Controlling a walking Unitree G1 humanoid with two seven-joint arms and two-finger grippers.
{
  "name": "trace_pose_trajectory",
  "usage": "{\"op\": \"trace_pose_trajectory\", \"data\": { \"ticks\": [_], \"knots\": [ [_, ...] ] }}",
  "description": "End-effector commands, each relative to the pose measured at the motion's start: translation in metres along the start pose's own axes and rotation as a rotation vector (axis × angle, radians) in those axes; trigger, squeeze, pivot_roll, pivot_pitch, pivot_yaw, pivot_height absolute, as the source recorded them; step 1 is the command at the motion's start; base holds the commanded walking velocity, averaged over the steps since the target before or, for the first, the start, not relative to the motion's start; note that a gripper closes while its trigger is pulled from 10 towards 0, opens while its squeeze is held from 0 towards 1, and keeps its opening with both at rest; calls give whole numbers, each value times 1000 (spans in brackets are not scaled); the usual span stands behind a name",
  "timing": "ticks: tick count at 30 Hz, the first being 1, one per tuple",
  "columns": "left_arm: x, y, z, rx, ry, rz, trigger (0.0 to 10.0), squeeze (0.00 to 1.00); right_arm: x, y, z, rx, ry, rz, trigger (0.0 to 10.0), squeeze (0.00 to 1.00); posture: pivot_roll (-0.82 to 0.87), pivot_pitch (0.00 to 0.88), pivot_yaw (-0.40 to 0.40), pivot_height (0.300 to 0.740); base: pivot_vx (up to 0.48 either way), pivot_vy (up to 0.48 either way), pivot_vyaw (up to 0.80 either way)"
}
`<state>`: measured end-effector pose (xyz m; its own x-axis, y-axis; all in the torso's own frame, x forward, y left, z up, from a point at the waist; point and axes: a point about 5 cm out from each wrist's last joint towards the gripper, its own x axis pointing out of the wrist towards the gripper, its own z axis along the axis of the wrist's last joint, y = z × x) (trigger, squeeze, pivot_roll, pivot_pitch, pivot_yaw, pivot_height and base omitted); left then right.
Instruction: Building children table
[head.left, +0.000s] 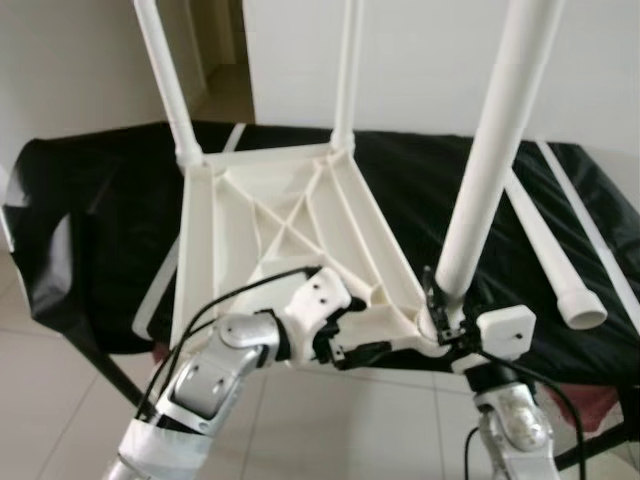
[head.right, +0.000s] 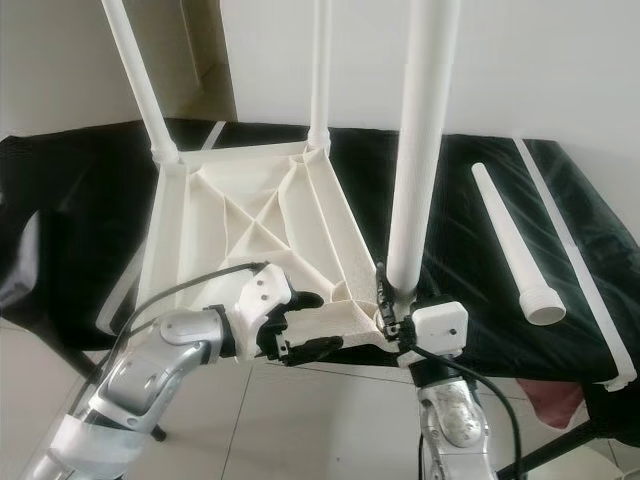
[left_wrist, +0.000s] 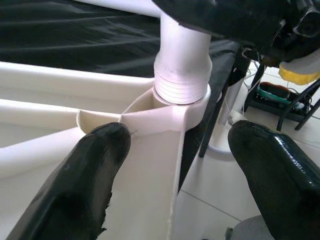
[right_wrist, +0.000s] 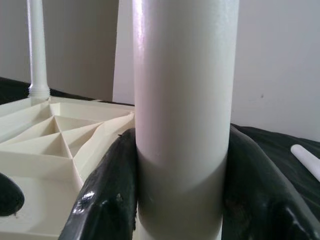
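Clamped around the base of the third leg (head.left: 495, 140), my right gripper (head.left: 441, 322) has both black fingers pressed against the white tube just above its socket; in the right wrist view the fingers (right_wrist: 107, 197) hug the tube on either side. My left gripper (head.left: 345, 345) is spread wide at the near edge of the table top (head.left: 290, 225), one finger (left_wrist: 82, 185) resting on a rib of the frame, the other hanging off the edge in open air, holding nothing.

Starting from the biggest thing: the black-covered work surface (head.left: 90, 220) carries the white table top, upside down with its ribbed underside showing. Two legs already stand upright in the far corner sockets (head.left: 190, 155). The third stands in the near right corner socket (left_wrist: 181, 95), and I can see thread rings still exposed above the collar, so I judge this leg is only partly screwed in.

The step in hand looks like seating leg three. Next I'd want to twist it down while the left steadies the frame. The fourth leg (head.right: 512, 245) lies loose on the cloth well to the right. A thin white strip (head.right: 570, 250) lies beyond it, out of the way.
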<state>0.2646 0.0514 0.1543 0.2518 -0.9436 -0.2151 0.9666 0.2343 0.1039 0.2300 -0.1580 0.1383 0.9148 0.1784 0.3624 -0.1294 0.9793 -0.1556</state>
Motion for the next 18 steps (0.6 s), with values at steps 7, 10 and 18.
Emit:
{"op": "trace_pose_trajectory", "data": {
  "ticks": [7,10,18],
  "knots": [
    [-4,8,2,17,21,85,10000,0,-10,4,-23,176,138,-52,10000,0,13,56,27,740,0,0,0],
    [-5,9,3,15,22,89,10000,0,-11,5,-21,144,127,-7,10000,0,13,59,28,740,0,0,0],
    [-6,10,5,11,17,95,10000,0,-21,3,-25,128,152,6,10000,0,11,60,27,740,0,0,0]
  ]
}}
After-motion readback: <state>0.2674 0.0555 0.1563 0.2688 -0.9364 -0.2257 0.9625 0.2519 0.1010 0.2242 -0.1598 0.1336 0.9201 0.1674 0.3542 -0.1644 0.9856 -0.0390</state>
